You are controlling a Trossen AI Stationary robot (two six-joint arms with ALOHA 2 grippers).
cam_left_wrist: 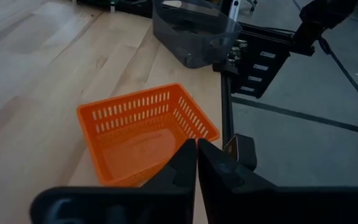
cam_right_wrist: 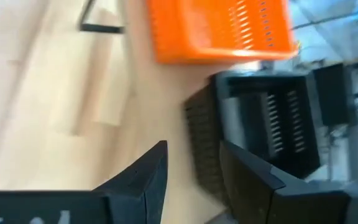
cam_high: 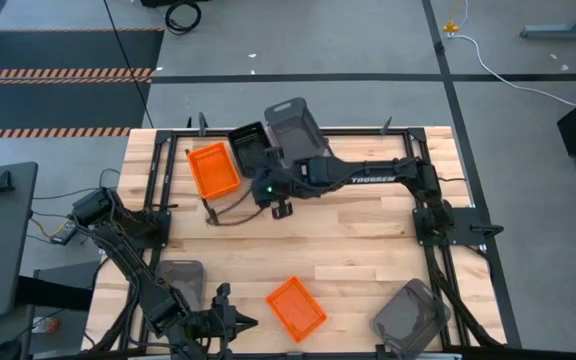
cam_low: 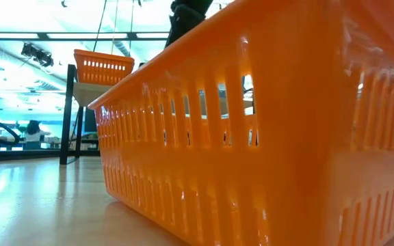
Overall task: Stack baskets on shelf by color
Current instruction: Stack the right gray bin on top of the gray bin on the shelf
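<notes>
On the shelf point(cam_high: 230, 196) at the table's far side, an orange basket point(cam_high: 213, 168), a black basket point(cam_high: 251, 148) and a grey basket point(cam_high: 293, 128) stand side by side. My right gripper point(cam_high: 270, 172) reaches in from the right and is open point(cam_right_wrist: 194, 177). One finger, the left one in its wrist view, is clear of the black basket's point(cam_right_wrist: 253, 118) near wall. Another orange basket point(cam_high: 296, 308) rests on the table near the front edge and fills the low view point(cam_low: 252, 137). My left gripper point(cam_high: 236, 322) is shut point(cam_left_wrist: 196, 158) just left of this basket point(cam_left_wrist: 145, 130). My right gripper passes near the black basket's side wall point(cam_right_wrist: 205, 146), with both fingers outside. It comes slanting from the right. Whether the other finger touches the wall, I cannot tell. The basket stands on the shelf.
One grey basket point(cam_high: 181, 275) lies near the left arm and another point(cam_high: 413, 318) at the near right corner point(cam_left_wrist: 194, 28). The table's black frame rail point(cam_left_wrist: 225, 106) runs beside the near orange basket. Bare wood lies in the table's middle point(cam_high: 348, 240).
</notes>
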